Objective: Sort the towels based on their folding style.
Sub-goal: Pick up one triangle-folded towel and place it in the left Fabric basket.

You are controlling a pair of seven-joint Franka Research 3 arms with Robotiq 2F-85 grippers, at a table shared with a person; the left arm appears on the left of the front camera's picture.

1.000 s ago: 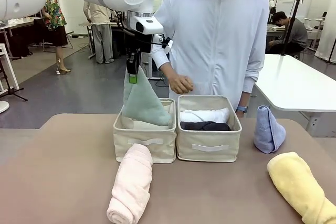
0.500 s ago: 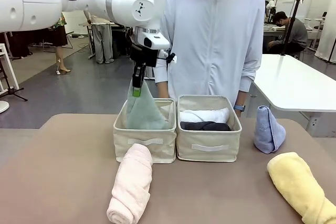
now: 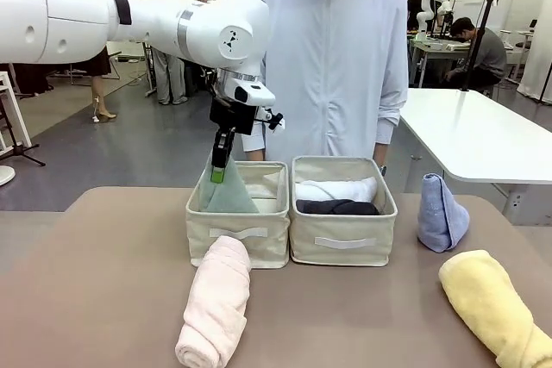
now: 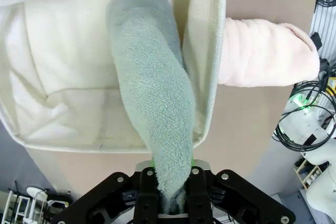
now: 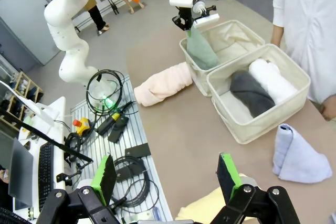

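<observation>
The left arm (image 3: 129, 19) reaches in from the left, wrist bent down over the left bin (image 3: 237, 234). The left gripper (image 3: 219, 171) points straight down, pinching the tip of the teal towel (image 3: 228, 197). This fuzzy cone hangs upright, its wide base below the bin's rim.

The left wrist view shows the cone over the bin's pale lining and the pink roll (image 4: 262, 51) touching the bin's outer wall. The right wrist view shows the right gripper (image 5: 167, 177), fingers wide with nothing between them, high over the table's near right.
</observation>
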